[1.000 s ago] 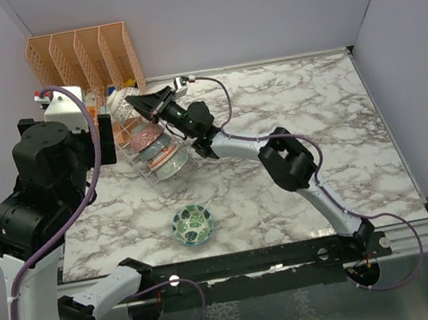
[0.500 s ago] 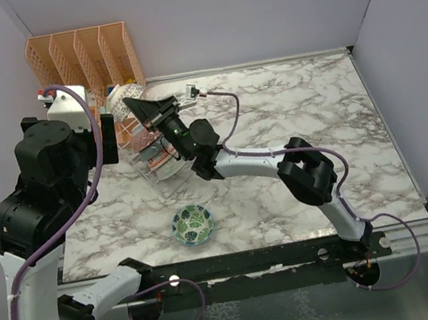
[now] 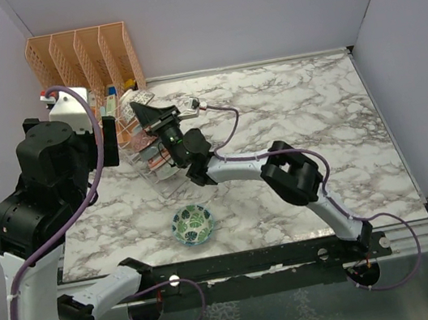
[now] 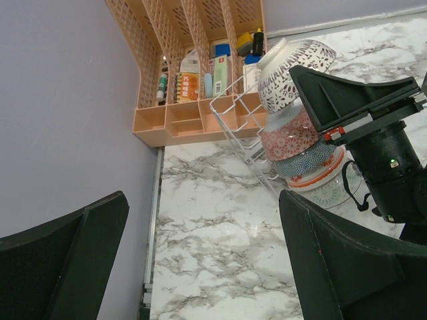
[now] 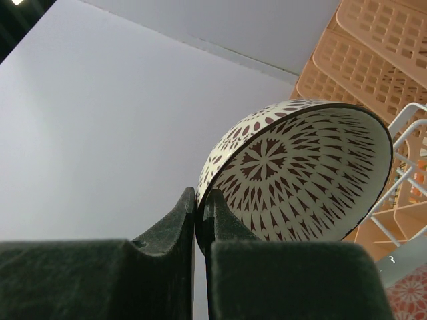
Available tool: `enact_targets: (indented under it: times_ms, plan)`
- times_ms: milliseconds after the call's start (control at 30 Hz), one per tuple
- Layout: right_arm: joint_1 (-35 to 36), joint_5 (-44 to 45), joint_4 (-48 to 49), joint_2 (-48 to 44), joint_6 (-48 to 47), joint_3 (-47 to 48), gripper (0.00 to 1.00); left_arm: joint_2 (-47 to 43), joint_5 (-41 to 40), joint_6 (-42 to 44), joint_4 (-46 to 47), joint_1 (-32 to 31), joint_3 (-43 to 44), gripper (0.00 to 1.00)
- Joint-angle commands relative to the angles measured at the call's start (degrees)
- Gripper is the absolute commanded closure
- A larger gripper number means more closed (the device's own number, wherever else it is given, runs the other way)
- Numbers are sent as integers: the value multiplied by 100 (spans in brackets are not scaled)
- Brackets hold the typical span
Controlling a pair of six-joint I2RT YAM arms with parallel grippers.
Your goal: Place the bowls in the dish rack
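Right hand (image 5: pixel 200 200), pinching the lattice bowl (image 5: pixel 293 173) by its rim, seems to be slotting it into the rack (image 4: pixel 257 157); next, seat it against the others and release.

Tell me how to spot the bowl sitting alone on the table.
Find the marble table, then its near edge, a little left of the middle. The bowl sits there upright and alone, with green leaves painted inside. The other bowls are nested in the wire rack at the back left.
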Motion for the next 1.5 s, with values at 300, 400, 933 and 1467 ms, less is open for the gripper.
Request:
enact_targets:
  times_ms: [300, 400, 933, 1467]
  plan:
    - [31, 46, 354, 327, 631, 264, 99, -132, 117, -76, 4, -42, -196, 1]
    - [34, 25, 194, 386, 694, 304, 99, -145, 105, -84, 7, -47, -209, 1]
    - [109, -168, -534, 563, 1265, 473, 84, -218, 71, -65, 28, -58, -328, 1]
    - [109, -646, -782, 103, 1512, -30, 70, -161, 87, -54, 60, -57, -340, 1]
